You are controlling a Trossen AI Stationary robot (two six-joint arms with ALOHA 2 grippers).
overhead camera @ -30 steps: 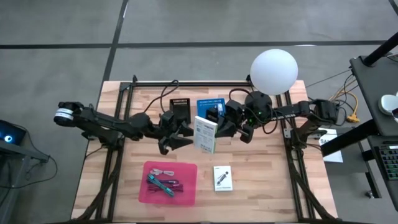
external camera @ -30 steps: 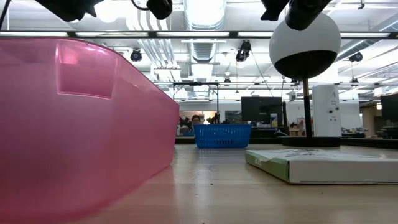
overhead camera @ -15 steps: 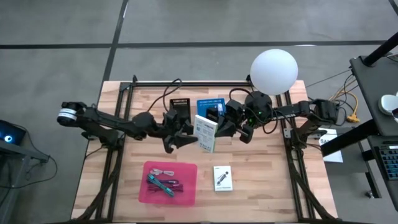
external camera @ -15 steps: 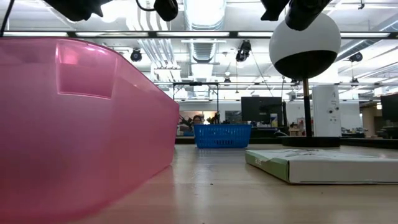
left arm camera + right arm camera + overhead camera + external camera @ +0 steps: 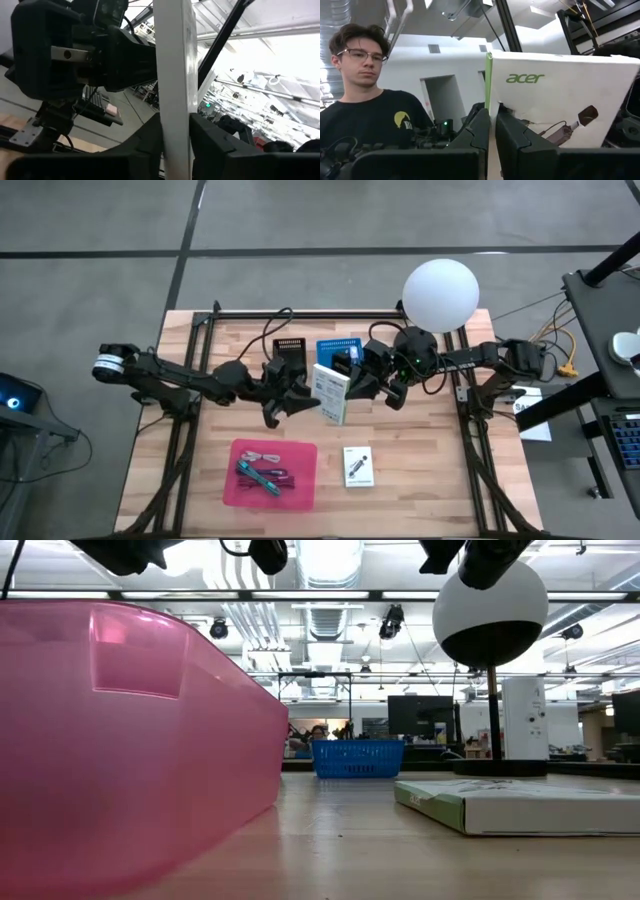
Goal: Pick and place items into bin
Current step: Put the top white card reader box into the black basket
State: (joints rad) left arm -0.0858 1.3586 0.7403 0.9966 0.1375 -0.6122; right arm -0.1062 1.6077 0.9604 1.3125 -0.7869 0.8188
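A white printed box (image 5: pixel 330 393) with an "acer" mark (image 5: pixel 560 105) hangs in the air above the table's middle, between my two grippers. My left gripper (image 5: pixel 300 402) is on its left side, shut on it; the left wrist view shows the box edge-on (image 5: pixel 172 75). My right gripper (image 5: pixel 360 385) is shut on its right side. The pink bin (image 5: pixel 274 472) stands near the front edge with a teal tool and cables inside. A second white box (image 5: pixel 358 466) lies flat to the right of the bin. My left gripper pinches the box's two broad faces (image 5: pixel 175 135) between its two fingers (image 5: pixel 147 137), reaching level from the table's left. The box stands on edge, lifted clear of the table. My right gripper pinches a thin edge of the box (image 5: pixel 492 111) beside its green side, between fingers (image 5: pixel 480 127) that nearly meet. It reaches in from the table's right, and the box is clear of the table.
A blue basket (image 5: pixel 338 352) and a black basket (image 5: pixel 290 348) stand behind the held box. A white globe lamp (image 5: pixel 440 295) is at the back right. A person (image 5: pixel 370 105) shows beyond the table in the right wrist view.
My left gripper has moved toward the table's right, up to the held box, and has drawn its fingers in on the box's faces. The box and my right gripper have kept still.
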